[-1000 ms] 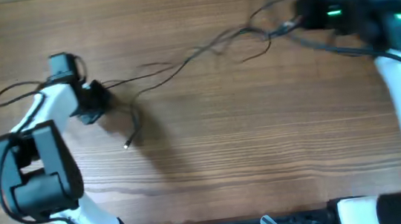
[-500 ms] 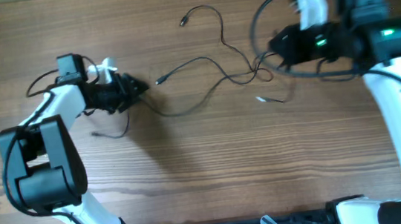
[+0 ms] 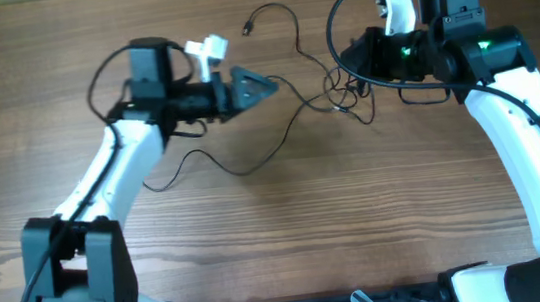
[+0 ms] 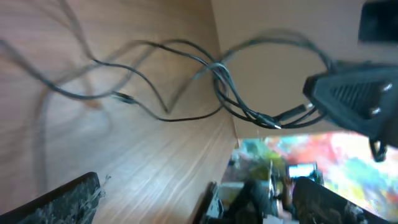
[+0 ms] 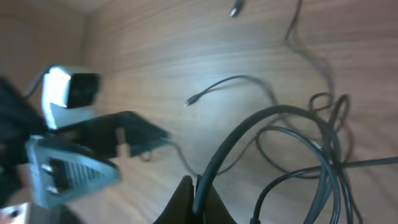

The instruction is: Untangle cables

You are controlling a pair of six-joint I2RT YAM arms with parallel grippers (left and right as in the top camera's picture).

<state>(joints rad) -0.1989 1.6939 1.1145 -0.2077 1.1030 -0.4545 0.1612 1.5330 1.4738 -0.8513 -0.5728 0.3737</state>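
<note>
Left wrist view is smeared, and strand ends are lost in the blur. Right hand (image 5: 196, 194) is pinched fully closed. A thick dark cord (image 5: 261, 113) crosses its tips, so a grip on the thin strands cannot be told. Left hand (image 3: 253, 85) is spread wide, holding nothing. Cables (image 3: 345, 95) form a knot of thin black loops just off the right hand. Loose strands trail leftward over the tabletop (image 3: 309, 237), with one plug end (image 3: 247, 29) lying free.

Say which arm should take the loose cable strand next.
Probably left: the left gripper is open, pointing at the loose strand; the right gripper is shut at the tangled cables.
</note>
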